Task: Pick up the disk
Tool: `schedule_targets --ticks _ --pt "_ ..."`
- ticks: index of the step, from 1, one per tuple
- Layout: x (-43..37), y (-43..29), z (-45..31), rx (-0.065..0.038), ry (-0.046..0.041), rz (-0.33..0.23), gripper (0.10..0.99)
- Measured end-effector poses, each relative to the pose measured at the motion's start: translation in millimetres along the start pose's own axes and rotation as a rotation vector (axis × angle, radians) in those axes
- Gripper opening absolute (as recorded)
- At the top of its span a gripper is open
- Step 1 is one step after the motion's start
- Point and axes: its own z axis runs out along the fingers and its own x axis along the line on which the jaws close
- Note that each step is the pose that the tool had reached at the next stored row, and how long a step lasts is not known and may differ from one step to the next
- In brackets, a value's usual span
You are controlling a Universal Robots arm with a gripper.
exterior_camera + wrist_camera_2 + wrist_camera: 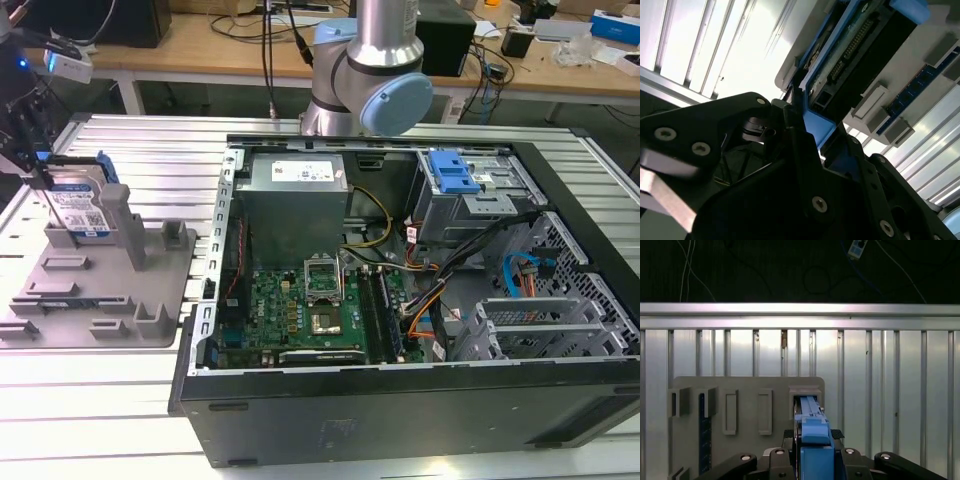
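The disk (78,208) is seen standing on edge in a slot at the back of the grey fixture tray (150,300), directly beneath the tool (812,452). The tool's black fingers (790,440) are closed against the disk's blue plastic side rail (812,427). A silver metal body with a white-and-blue label is shown. The tray lies on the ribbed aluminium desk (130,150), beside the open computer case (400,300).
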Motion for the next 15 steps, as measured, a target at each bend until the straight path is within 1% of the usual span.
schedule_targets --ticks 1,2,3,4,6,8,10,11,12,13,15 --pt "0.6 0.0 0.0 0.000 -0.0011 0.000 0.369" --pt "1.3 0.0 -0.9 0.000 -0.0041 0.000 0.369" --pt "1.8 0.1 -3.4 0.000 -0.0063 0.000 0.369" --pt "2.4 0.1 -7.7 0.000 -0.0077 0.000 0.369" --pt "2.7 0.3 -19.0 0.000 -0.0097 0.001 0.369" --pt "2.8 0.5 -33.3 0.000 -0.0106 0.001 0.369" --pt "3.0 1.0 -60.8 0.000 -0.0116 0.000 0.369" --pt "3.1 1.1 -66.2 0.000 -0.0117 0.000 0.369" --pt "3.1 1.2 -70.0 0.000 -0.0118 0.001 0.369" --pt "3.2 1.3 -78.6 0.000 -0.0120 0.000 0.369" --pt "3.4 1.5 -87.9 0.000 -0.0122 0.001 0.369"
